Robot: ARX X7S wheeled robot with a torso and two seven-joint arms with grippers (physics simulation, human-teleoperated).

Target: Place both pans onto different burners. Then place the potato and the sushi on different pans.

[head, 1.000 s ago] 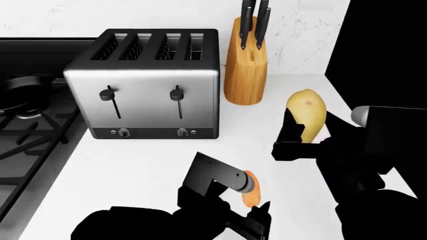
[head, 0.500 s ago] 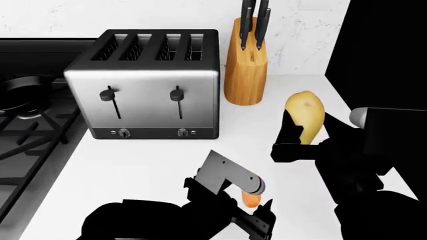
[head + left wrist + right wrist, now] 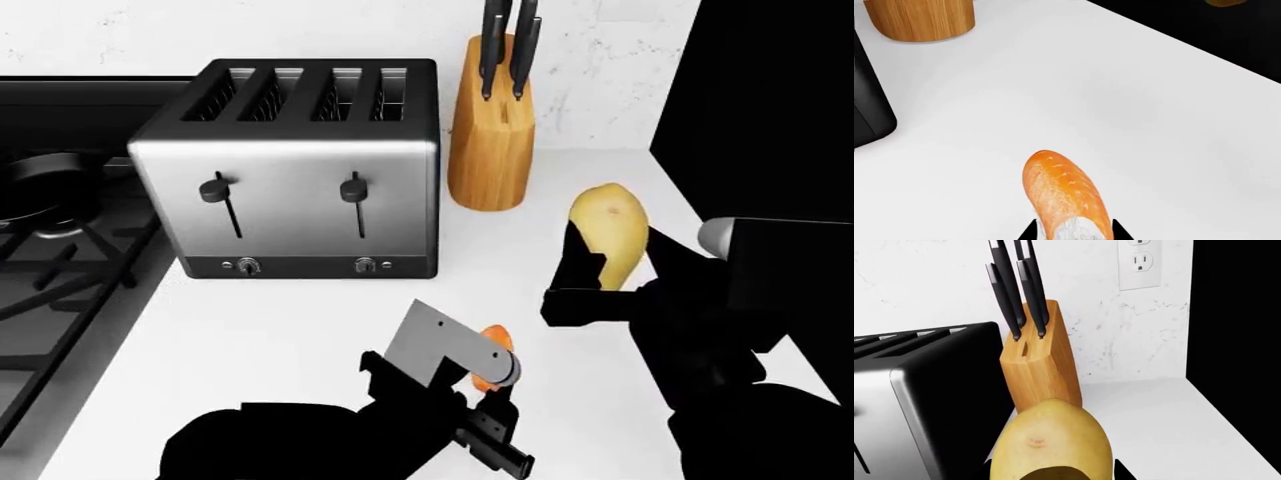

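The orange sushi [image 3: 1064, 192] with its pale end lies between the fingertips of my left gripper [image 3: 1074, 234], which is shut on it just over the white counter [image 3: 1121, 100]. From the head view only a sliver of the sushi [image 3: 498, 334] shows at my left gripper [image 3: 487, 385]. My right gripper [image 3: 603, 262] is shut on the yellowish potato [image 3: 610, 225] and holds it upright above the counter; the potato [image 3: 1051, 445] fills the space between the fingers of that gripper [image 3: 1054, 475]. One black pan [image 3: 40, 185] sits on the stove grates [image 3: 54, 290] at far left.
A four-slot steel toaster [image 3: 300, 165] stands between the stove and my grippers. A wooden knife block [image 3: 491, 130] is beside it near the back wall. A tall black panel [image 3: 761, 100] bounds the counter on the right.
My left gripper has turned and shifted slightly away from me with the sushi in it. The right gripper and the potato have barely moved.
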